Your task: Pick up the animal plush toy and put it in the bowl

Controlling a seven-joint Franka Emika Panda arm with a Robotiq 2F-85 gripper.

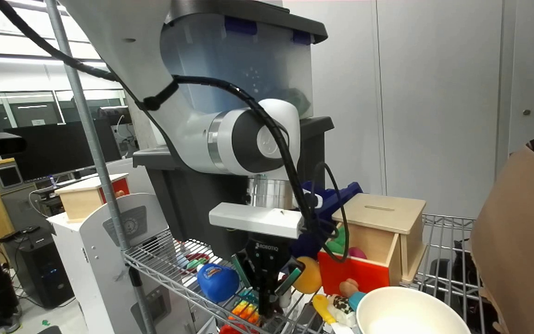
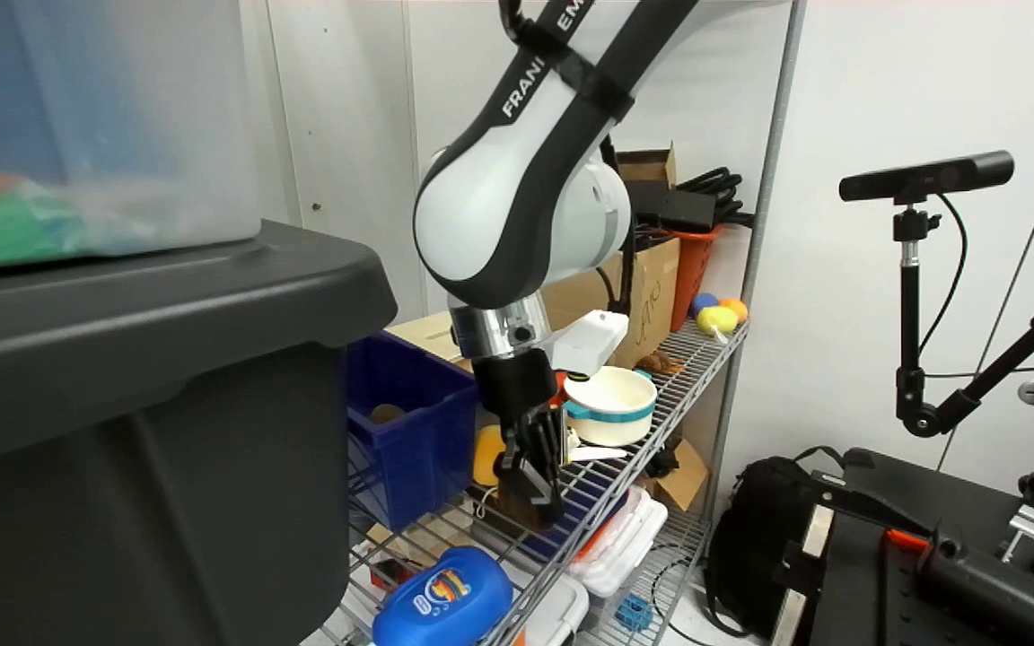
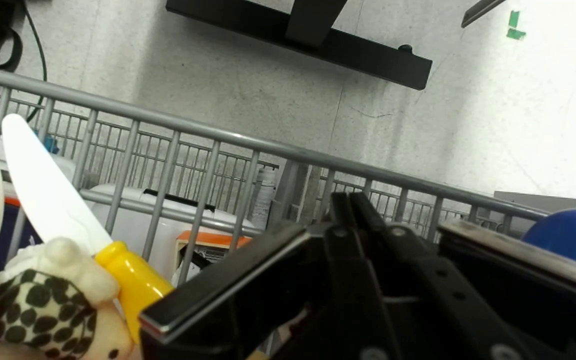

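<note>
Brown plush (image 2: 517, 511) outside cream bowl (image 1: 410, 311)

Bowl (image 2: 607, 432): cream-white, teal band across the outer wall. Animal plush toy (image 2: 513, 508): dark brown; any pattern too small to tell. Spotted toy (image 3: 40, 310): near-black spots on an off-white ground. Knife (image 3: 68, 215): white blade, yellow handle. Wooden box (image 1: 387, 211): pale (its drawer front (image 1: 359, 271), however, is red). Bottle (image 2: 445, 603): blue, label arc in orange and yellow, lettering white. Bin (image 2: 423, 467): dark blue. Round toy (image 1: 308, 277): yellow-orange.
</note>
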